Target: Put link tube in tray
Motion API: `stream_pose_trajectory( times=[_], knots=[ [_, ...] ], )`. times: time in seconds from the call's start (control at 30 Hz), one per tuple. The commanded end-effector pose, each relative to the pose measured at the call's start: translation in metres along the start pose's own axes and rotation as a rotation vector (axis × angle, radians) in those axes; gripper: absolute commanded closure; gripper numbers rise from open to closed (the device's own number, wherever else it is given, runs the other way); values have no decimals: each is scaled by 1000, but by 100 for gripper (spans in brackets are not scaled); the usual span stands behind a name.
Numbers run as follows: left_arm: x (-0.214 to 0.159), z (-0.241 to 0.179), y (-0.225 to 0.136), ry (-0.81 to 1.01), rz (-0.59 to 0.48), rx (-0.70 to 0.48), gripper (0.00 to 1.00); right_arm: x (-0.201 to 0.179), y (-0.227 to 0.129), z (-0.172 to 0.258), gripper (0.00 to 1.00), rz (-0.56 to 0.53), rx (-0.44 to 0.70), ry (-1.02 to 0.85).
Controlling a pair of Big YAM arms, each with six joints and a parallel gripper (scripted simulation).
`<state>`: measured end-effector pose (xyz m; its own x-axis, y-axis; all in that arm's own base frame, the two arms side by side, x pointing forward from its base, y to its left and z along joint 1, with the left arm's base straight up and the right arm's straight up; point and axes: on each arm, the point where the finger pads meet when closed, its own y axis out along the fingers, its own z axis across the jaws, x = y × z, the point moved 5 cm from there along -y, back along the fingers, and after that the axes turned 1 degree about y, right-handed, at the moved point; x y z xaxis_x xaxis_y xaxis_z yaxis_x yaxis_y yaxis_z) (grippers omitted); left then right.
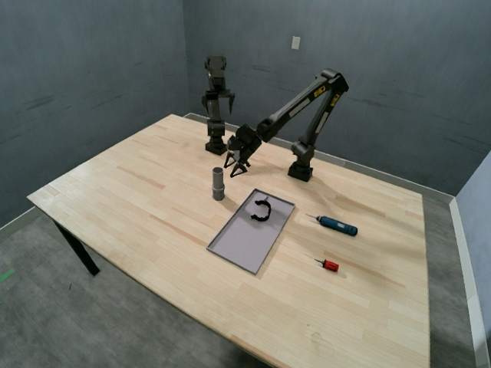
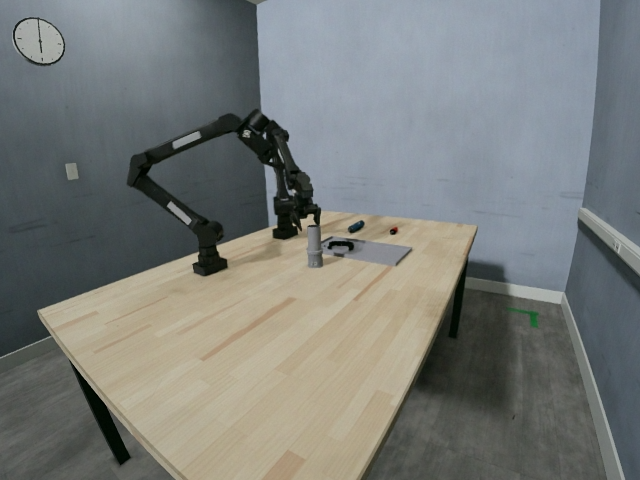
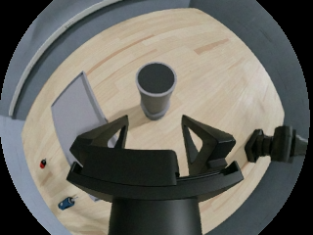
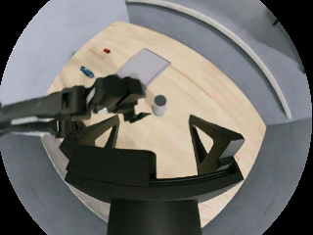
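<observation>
L gripper (image 1: 229, 172) (image 2: 308, 226) (image 3: 156, 117) (image 4: 141, 117), nearer arm: fingers apart, nothing held; upright grey cylindrical link tube (image 1: 217, 178) (image 2: 314, 239) (image 3: 156, 102) (image 4: 160, 106) stood just ahead. R gripper (image 1: 219, 113) (image 4: 154, 117), also apart, hung farther back.

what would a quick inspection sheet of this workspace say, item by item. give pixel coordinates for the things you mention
surface: wooden table (image 1: 158, 221) (image 2: 258, 335) (image 3: 196, 73) (image 4: 215, 103), faint stain near one edge
job's things: link tube (image 1: 217, 178) (image 2: 313, 237) (image 3: 156, 100) (image 4: 159, 107) upright on the joint module (image 1: 218, 195) (image 2: 314, 260), which stands beside, outside the tray (image 1: 242, 238) (image 2: 379, 251) (image 3: 73, 113) (image 4: 147, 69)
clutter: black C-shaped piece (image 1: 270, 209) (image 2: 341, 242) in the tray; blue tool (image 1: 337, 225) (image 2: 356, 226) (image 3: 66, 203) (image 4: 87, 72) and red-handled driver (image 1: 331, 265) (image 2: 393, 230) (image 3: 43, 164) (image 4: 107, 51) on the table
grippers: left gripper (image 1: 229, 172) (image 2: 308, 226) (image 3: 156, 117) (image 4: 145, 105) open near the tube; right gripper (image 1: 219, 113) (image 4: 154, 117) open, raised
cables: nothing seen
surroundings: grey-blue walls, wall clock (image 2: 39, 41), green floor tape (image 1: 7, 275) (image 2: 534, 318)
</observation>
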<state>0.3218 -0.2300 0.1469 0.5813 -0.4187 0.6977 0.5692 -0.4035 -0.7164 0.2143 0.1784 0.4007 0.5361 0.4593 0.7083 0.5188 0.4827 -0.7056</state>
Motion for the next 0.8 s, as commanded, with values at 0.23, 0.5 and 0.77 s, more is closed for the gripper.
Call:
stream_pose_trajectory(
  times=[0.23,0.5,0.77],
  knots=[
    [15,-1,-3,16,-36,-4,24,-16,-31,23,0,-106,24,-33],
    [29,1,35,24,-58,-3,24,-5,-37,21,0,-121,17,-27],
    [40,1,65,24,-46,-3,24,-5,-37,21,0,-121,18,-27]
  ],
)
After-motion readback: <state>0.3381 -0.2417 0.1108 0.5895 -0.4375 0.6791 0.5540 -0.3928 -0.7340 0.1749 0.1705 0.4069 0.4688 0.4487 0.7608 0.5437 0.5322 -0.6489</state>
